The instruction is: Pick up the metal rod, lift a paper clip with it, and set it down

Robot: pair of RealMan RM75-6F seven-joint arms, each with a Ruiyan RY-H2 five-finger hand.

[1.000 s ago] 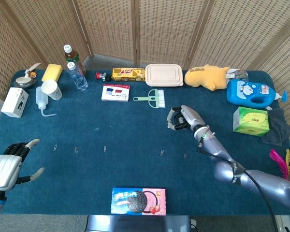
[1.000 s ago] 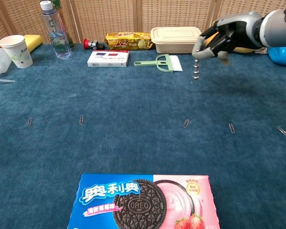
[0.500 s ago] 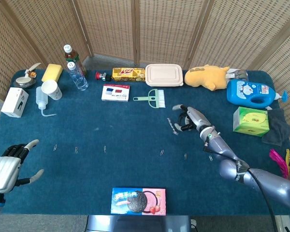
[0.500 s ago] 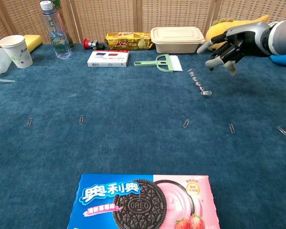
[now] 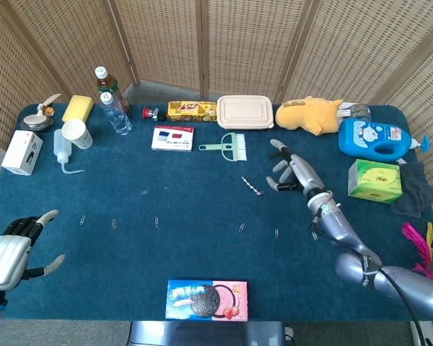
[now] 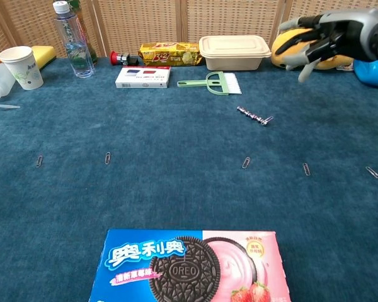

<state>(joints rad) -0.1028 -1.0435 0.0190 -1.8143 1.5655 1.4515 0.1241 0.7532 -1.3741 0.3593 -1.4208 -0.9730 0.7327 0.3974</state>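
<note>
The metal rod (image 5: 252,186) (image 6: 253,115) lies flat on the blue table with a paper clip stuck at its near end. My right hand (image 5: 291,170) (image 6: 315,39) hovers to the right of the rod, fingers spread, holding nothing. Loose paper clips lie in a row nearer the front: one (image 5: 241,228) (image 6: 246,162) below the rod, another (image 5: 276,233) (image 6: 306,168) to its right, others (image 5: 156,222) further left. My left hand (image 5: 14,249) sits at the front left corner, open and empty, seen only in the head view.
An Oreo box (image 5: 206,300) (image 6: 189,265) lies at the front edge. Along the back stand bottles (image 5: 115,112), a paper cup (image 5: 76,132), a green brush (image 5: 227,146), a lunch box (image 5: 245,112), a yellow plush (image 5: 312,114), a detergent bottle (image 5: 375,139) and a tissue box (image 5: 375,180).
My right hand let go of the rod, which dropped from hanging upright to lying on the table. The hand then opened and drew away to the right and upward.
</note>
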